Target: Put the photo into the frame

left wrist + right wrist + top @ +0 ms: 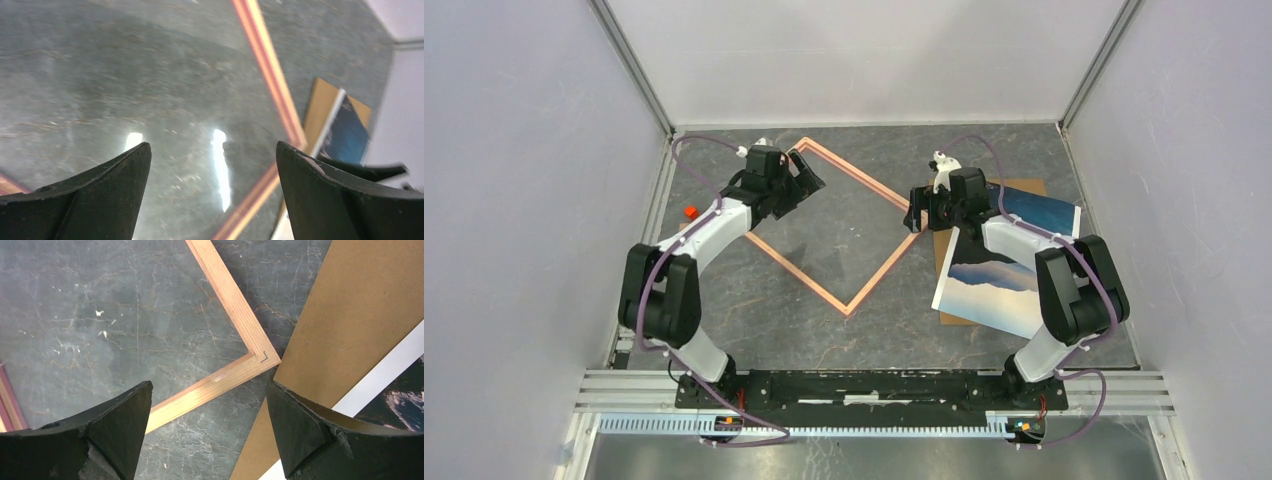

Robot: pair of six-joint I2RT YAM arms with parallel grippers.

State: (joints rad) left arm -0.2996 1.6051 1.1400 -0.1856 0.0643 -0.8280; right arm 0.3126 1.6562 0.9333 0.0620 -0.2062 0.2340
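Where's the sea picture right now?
In the top view, the photo lies on the right, atop the brown backing board, beside the frame's right corner, partly under the right arm.

Both arms stretch up from the bottom edge, elbows bowed outward; left pincer (807, 176), upper centre-left, and right pincer (916, 214), centre-right, gape wide.

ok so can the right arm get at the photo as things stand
Probably yes. The photo lies flat on the board, right beside the open right pincer, with nothing resting on top of it. Only the forearm hangs above part of it.
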